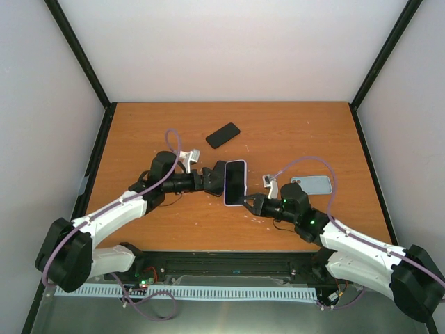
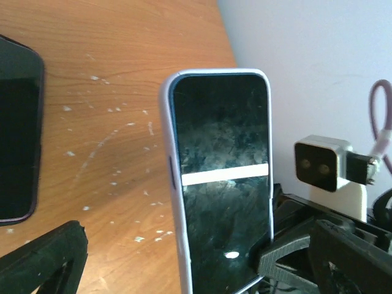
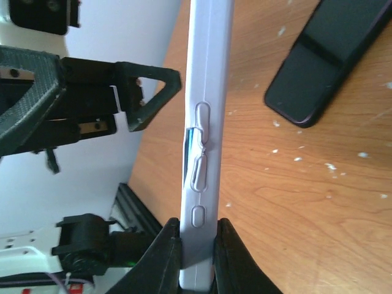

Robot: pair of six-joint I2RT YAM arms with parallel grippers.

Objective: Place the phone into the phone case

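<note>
A dark-screened phone sits in a pale lilac case, held roughly flat, screen up, over the table's middle. My right gripper is shut on the case's lower end; in the right wrist view its fingers pinch the case's two faces. A blue sliver of the phone's edge shows at the case rim by the side buttons. My left gripper is open just short of the cased phone. Its right finger is clear of the phone and its left finger is well apart.
A second black phone lies flat farther back; another, by my left gripper, shows in the left wrist view and the right wrist view. A grey-blue case lies to the right. The wooden table is walled on three sides.
</note>
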